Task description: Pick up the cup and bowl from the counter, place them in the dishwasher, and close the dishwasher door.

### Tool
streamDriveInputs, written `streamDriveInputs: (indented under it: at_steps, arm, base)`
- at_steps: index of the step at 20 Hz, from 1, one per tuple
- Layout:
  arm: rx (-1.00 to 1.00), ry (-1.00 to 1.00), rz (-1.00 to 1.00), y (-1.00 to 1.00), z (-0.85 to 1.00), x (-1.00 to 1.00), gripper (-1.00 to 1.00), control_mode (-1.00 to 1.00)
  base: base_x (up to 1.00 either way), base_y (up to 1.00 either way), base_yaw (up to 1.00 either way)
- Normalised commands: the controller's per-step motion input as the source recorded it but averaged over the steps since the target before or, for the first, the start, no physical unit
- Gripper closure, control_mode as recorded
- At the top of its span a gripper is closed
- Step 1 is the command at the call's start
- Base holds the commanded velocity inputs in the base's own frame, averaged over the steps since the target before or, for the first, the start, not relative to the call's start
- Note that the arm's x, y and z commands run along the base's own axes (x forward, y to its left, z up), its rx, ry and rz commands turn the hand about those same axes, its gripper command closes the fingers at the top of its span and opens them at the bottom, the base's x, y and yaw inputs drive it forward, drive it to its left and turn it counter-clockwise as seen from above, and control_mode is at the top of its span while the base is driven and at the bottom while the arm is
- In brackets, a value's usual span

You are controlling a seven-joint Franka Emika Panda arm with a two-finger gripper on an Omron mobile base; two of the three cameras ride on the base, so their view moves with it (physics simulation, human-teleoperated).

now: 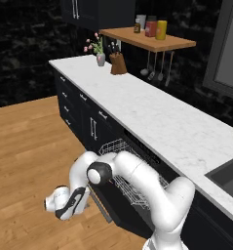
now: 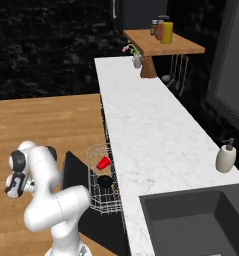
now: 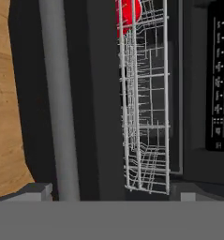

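Item: cup (image 2: 103,163) and bowl (image 2: 106,181), both lying in the dishwasher's white wire rack (image 2: 104,180), pulled out over the lowered dishwasher door (image 2: 73,172); the counter (image 2: 151,130) above carries a soap dispenser (image 2: 225,156). My gripper (image 3: 112,196) hangs low beside the door's outer edge, jaws spread wide and holding nothing, the door's silver bar handle (image 3: 59,103) running just ahead of the fingertips.

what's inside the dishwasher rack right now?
In the right base view the white wire rack holds the red cup, lying tilted, and the black bowl just nearer the camera. The rack's far end under the counter is hidden.
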Motion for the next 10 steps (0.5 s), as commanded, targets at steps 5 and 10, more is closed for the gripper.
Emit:
streamDriveInputs:
  at_steps: [5, 10]
  arm:
    - [-0.15, 0.00, 0.00, 0.00, -0.45, 0.45, -1.00, -1.00]
    - [-0.18, 0.01, 0.00, 0.10, -0.58, 0.47, -1.00, -1.00]
  base:
    - [0.00, 0.00, 0.00]
    - [0.00, 0.00, 0.00]
